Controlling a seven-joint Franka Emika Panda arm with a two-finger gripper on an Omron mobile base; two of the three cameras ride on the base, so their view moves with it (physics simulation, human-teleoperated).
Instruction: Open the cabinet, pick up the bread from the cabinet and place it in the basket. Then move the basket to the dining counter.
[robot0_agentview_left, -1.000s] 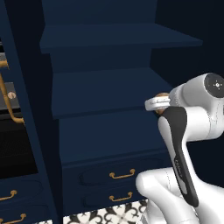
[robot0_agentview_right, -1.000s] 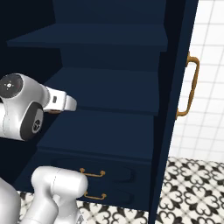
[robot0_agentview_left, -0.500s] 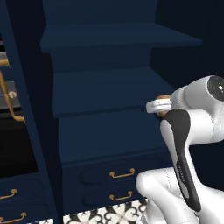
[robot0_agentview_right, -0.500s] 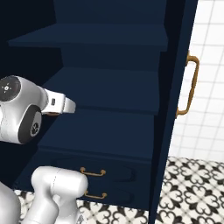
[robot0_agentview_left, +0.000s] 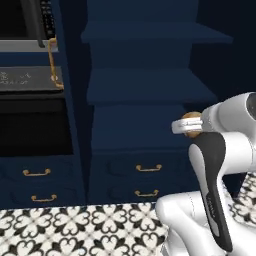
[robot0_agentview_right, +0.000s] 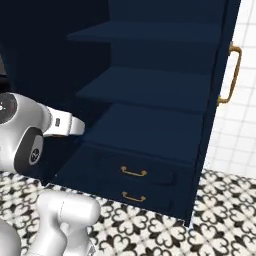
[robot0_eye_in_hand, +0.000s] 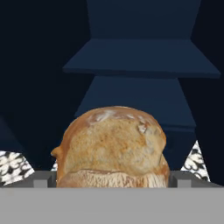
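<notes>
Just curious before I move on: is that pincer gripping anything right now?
Pincer: closed, tips either side of the bread, clamped on it.

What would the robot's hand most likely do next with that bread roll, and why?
Probably carry the bread to the basket. In the hand view the roll sits right between the closed gripper fingertips, so it looks already gripped.
</notes>
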